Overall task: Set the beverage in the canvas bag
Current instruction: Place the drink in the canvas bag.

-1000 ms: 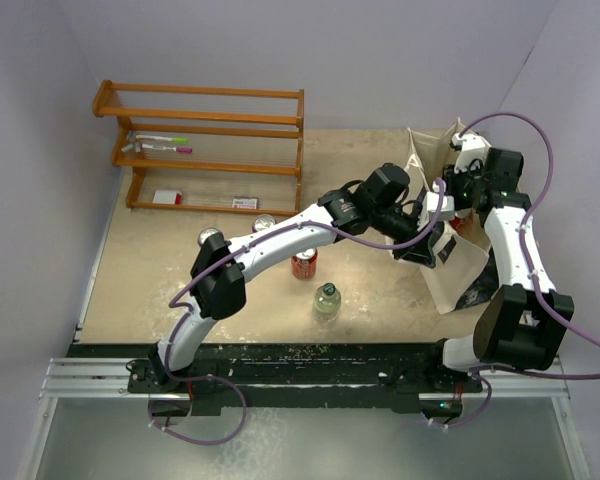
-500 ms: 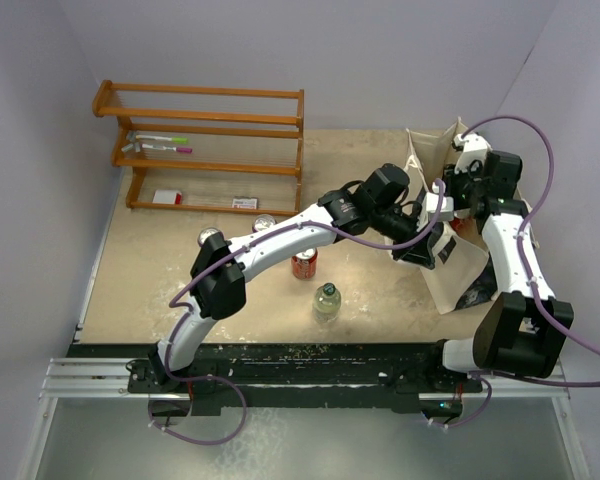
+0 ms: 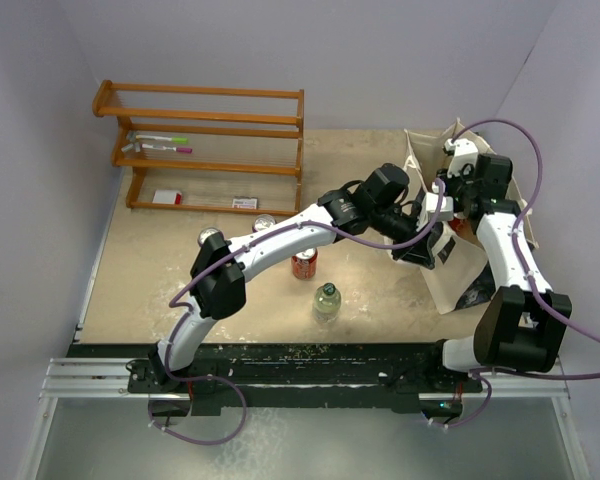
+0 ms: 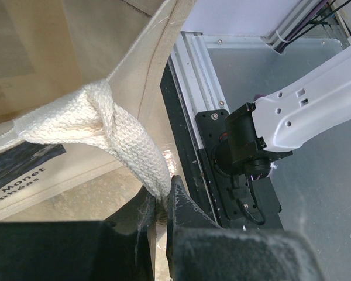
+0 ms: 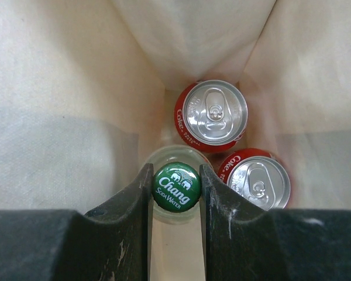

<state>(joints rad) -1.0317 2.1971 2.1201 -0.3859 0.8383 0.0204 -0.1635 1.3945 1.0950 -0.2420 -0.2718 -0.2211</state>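
The cream canvas bag (image 3: pixel 458 282) stands at the right of the table. My left gripper (image 3: pixel 427 246) is shut on its woven loop handle (image 4: pixel 127 145) and holds that side up; in the left wrist view the handle runs down between my fingertips (image 4: pixel 158 202). My right gripper (image 3: pixel 462 200) reaches down into the bag. In the right wrist view it (image 5: pixel 175 175) is shut on the green Chang cap of a clear glass soda bottle (image 5: pixel 175 187), which stands upright in the bag beside two red Coke cans (image 5: pixel 211 115) (image 5: pixel 255 182).
On the table left of the bag stand a red Coke can (image 3: pixel 303 263), a green-capped bottle (image 3: pixel 326 300) and two more cans (image 3: pixel 209 237) (image 3: pixel 264 223). A wooden rack (image 3: pixel 205 145) with pens stands at the back left. Bag walls (image 5: pixel 58 117) close round my right gripper.
My right wrist has shifted a little to the left and to the front over the bag. My left gripper has kept hold of the handle without moving.
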